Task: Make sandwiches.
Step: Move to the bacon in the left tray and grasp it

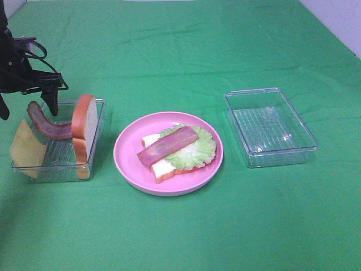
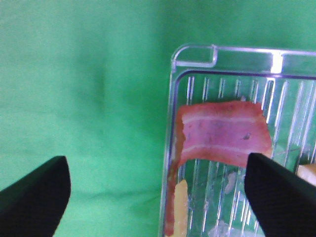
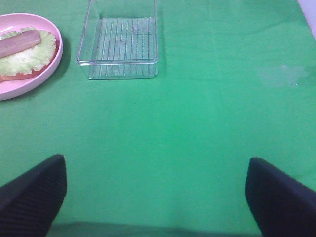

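**Counter [image 1: 180, 56]:** covered in green cloth. A round pink plate [image 1: 127, 161] sits at centre.

**Sandwich stack [image 1: 172, 151]:** on the plate, part built. A lower bread slice [image 1: 163, 168] lies flat with lettuce [image 1: 194, 149] on it. A plated bacon strip [image 1: 168, 145] runs across the top from 8 o'clock to 2 o'clock.

**Left tray [image 1: 56, 169]:** clear plastic, at 9 o'clock from the plate, just beside it and not touching.
- An upright bread slice [image 1: 84, 127] stands on edge against the tray wall at the 3 o'clock side.
- A loose bacon strip [image 1: 51, 129] curls from that slice up toward 10 o'clock.
- A cheese square [image 1: 25, 149] leans tilted at the 9 o'clock wall.

**Right tray [image 1: 282, 155]:** clear plastic, at 3 o'clock from the plate, apart from it.

**Left gripper [image 2: 155, 197]:** hangs above the 11 o'clock corner of the left tray. Its jaws are spread wide and grip nothing. In the wrist view one finger is over bare cloth outside the tray and the other is over the tray floor. The end of the loose bacon strip lies beyond the fingertips.

**Right gripper [image 3: 155, 197]:** out of the high view. Its wrist view shows the jaws spread wide over bare cloth, holding nothing, well apart from the right tray and the plate.
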Robot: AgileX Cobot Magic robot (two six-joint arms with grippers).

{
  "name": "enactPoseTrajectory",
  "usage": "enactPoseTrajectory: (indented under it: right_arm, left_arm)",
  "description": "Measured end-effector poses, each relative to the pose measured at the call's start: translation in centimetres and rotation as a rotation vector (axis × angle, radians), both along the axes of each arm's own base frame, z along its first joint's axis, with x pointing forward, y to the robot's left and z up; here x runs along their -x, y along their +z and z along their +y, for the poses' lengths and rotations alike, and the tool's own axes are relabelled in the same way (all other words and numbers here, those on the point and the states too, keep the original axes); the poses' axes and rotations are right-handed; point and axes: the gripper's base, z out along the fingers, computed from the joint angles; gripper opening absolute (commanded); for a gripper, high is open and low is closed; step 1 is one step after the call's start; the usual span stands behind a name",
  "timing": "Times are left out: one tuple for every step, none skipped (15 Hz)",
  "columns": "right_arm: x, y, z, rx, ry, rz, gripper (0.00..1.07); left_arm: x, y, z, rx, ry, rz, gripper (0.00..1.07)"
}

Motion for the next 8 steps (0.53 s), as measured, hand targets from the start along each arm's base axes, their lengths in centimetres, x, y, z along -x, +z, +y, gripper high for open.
enactPoseTrajectory:
  right_arm:
    - [0.0, 0.0, 0.0, 0.0, 0.0, 0.0, 0.94]
    - [0.0, 0.0, 0.0, 0.0, 0.0, 0.0, 0.94]
    - [0.0, 0.0, 0.0, 0.0, 0.0, 0.0, 0.94]
    - [0.0, 0.0, 0.0, 0.0, 0.0, 0.0, 0.94]
    - [0.0, 0.0, 0.0, 0.0, 0.0, 0.0, 0.94]
    - [0.0, 0.0, 0.0, 0.0, 0.0, 0.0, 0.94]
    - [0.0, 0.0, 0.0, 0.0, 0.0, 0.0, 0.94]
    - [0.0, 0.0, 0.0, 0.0, 0.0, 0.0, 0.94]
  left_arm:
    - [0.02, 0.0, 0.0, 0.0, 0.0, 0.002, 0.68]
    - [0.07, -0.01, 0.0, 0.0, 0.0, 0.008, 0.57]
    - [0.07, -0.01, 0.0, 0.0, 0.0, 0.008, 0.53]
    - [0.07, -0.01, 0.0, 0.0, 0.005, 0.008, 0.49]
    - [0.05, -0.01, 0.0, 0.002, 0.015, 0.006, 0.48]
    - [0.04, 0.0, 0.0, 0.002, 0.02, 0.004, 0.44]
    - [-0.06, 0.01, 0.0, 0.004, 0.027, -0.006, 0.4]
    - [-0.14, 0.02, -0.01, 0.006, 0.037, -0.015, 0.37]
